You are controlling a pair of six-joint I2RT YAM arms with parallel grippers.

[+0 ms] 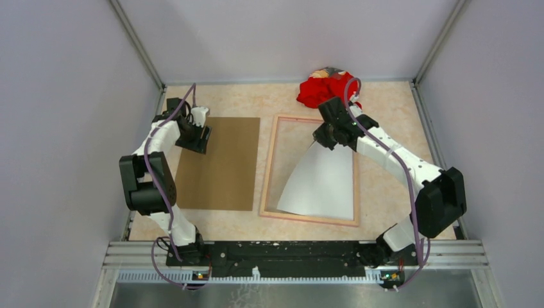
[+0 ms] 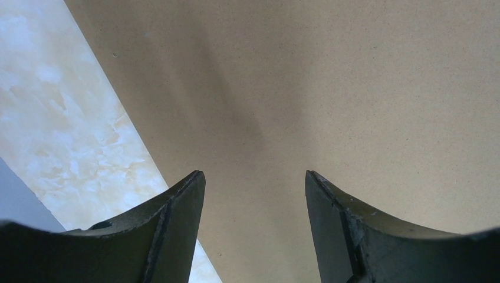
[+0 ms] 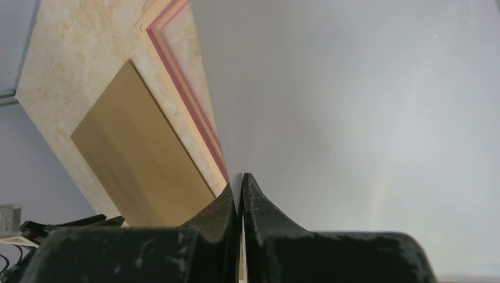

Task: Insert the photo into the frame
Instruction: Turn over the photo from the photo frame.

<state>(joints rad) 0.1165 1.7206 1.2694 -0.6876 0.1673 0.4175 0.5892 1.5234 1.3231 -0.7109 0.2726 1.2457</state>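
The photo (image 1: 321, 183) shows only its plain white back and curves up from the frame's near side to my right gripper (image 1: 327, 138), which is shut on its far edge. In the right wrist view the fingertips (image 3: 242, 175) pinch the sheet (image 3: 354, 118), which fills the right side. The frame (image 1: 269, 163) lies flat with its tan wood side up, and a pink inner lip (image 3: 183, 106) shows. My left gripper (image 1: 204, 135) hovers open over the brown backing board's (image 1: 221, 167) far left corner; nothing sits between its fingers (image 2: 255, 174).
A red cloth heap (image 1: 324, 90) lies at the back behind the right gripper. The brown board (image 2: 324, 88) lies left of the frame on the marbled tabletop (image 2: 71, 135). Grey walls close in the table on three sides.
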